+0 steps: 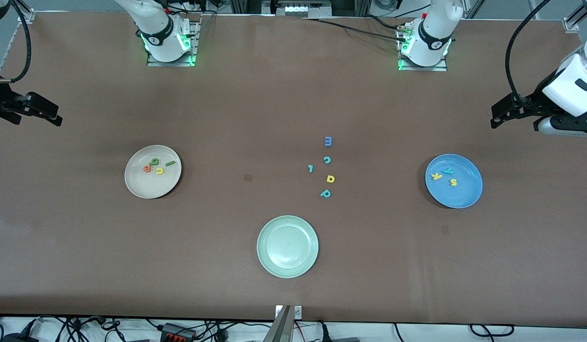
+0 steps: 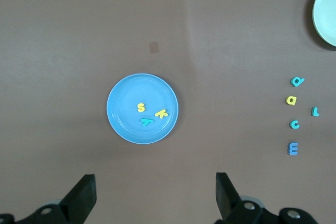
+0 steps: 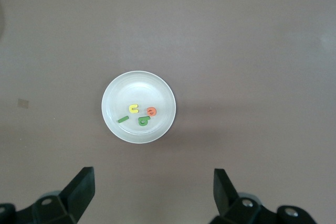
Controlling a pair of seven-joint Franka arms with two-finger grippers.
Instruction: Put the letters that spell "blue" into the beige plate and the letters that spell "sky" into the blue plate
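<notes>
The beige plate (image 1: 131,183) holds 4 letters, b (image 1: 154,162), l (image 1: 170,163), u (image 1: 159,171), e (image 1: 147,168); the blue plate (image 1: 469,190) holds s (image 1: 453,182), k (image 1: 436,176), y (image 1: 447,170). Both the left gripper (image 1: 500,116) and the right gripper (image 1: 48,116) hang wide open, empty, waiting. Foam letters likely light, soft, best pinched at edges.

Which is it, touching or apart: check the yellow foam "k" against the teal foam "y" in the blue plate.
Apart. The left wrist view shows the yellow foam "k" apart from the teal foam "y" with a small gap, in the blue plate.
</notes>
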